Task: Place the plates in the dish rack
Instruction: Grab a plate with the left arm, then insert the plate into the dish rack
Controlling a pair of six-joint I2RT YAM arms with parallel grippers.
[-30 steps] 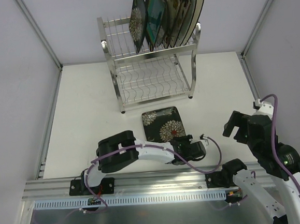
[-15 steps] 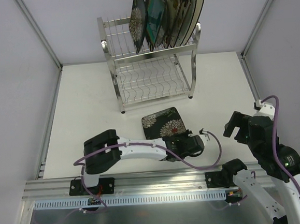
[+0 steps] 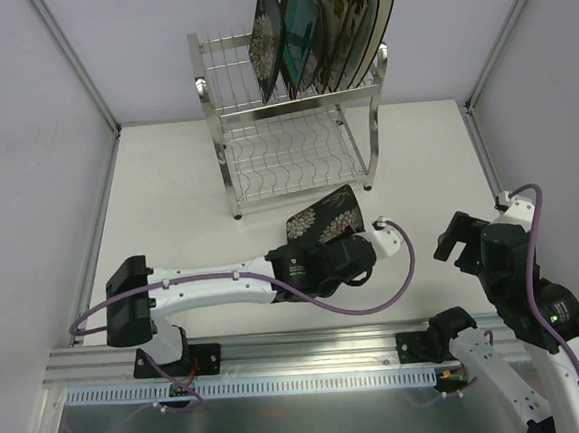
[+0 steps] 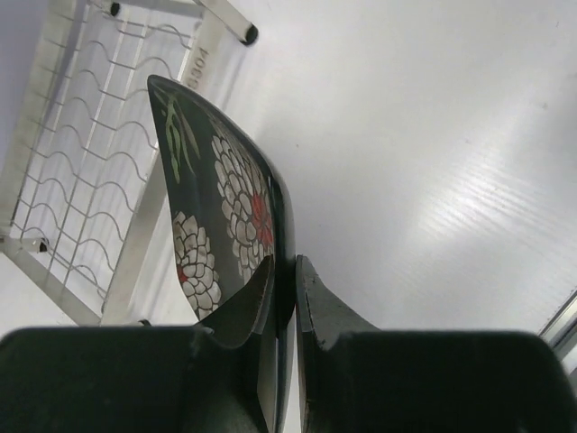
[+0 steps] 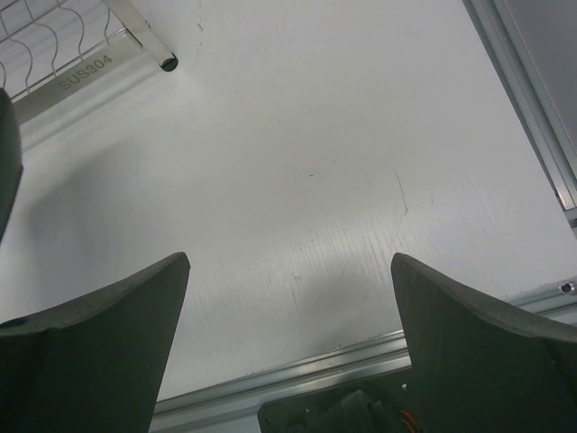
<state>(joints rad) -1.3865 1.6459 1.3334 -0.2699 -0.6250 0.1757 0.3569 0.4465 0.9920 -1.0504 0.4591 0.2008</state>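
From above, the left arm (image 3: 224, 282) is lying stretched from its base at the near left towards the middle of the table (image 3: 168, 206). The left gripper (image 3: 351, 255) is clenching the near edge of a dark flowered plate (image 3: 325, 217). The plate is tilting up off the table, with its far corner close to the near right foot of the dish rack (image 3: 293, 136); whether they are touching I cannot tell. A row of plates (image 3: 320, 28) is standing on edge in the right half of the rack's upper shelf. The right arm (image 3: 521, 289) is sitting at the near right. The right gripper (image 3: 456, 249) is hanging there with its jaws spread, well apart from the held plate.

In the left wrist view, the two fingers (image 4: 242, 311) of the left gripper (image 4: 284, 271) are pinching the rim of the dark flowered plate (image 4: 225, 207) between them. The plate is standing on edge, its white and red flowers facing left. The dish rack (image 4: 63, 180) is showing its wavy wire shelf to the left, and the white table (image 4: 433, 162) is filling the right.

In the right wrist view, the right gripper (image 5: 288, 289) is gaping wide over the table (image 5: 315, 180), gripping nothing. One foot and a bar of the dish rack (image 5: 99, 68) are showing at the far left.
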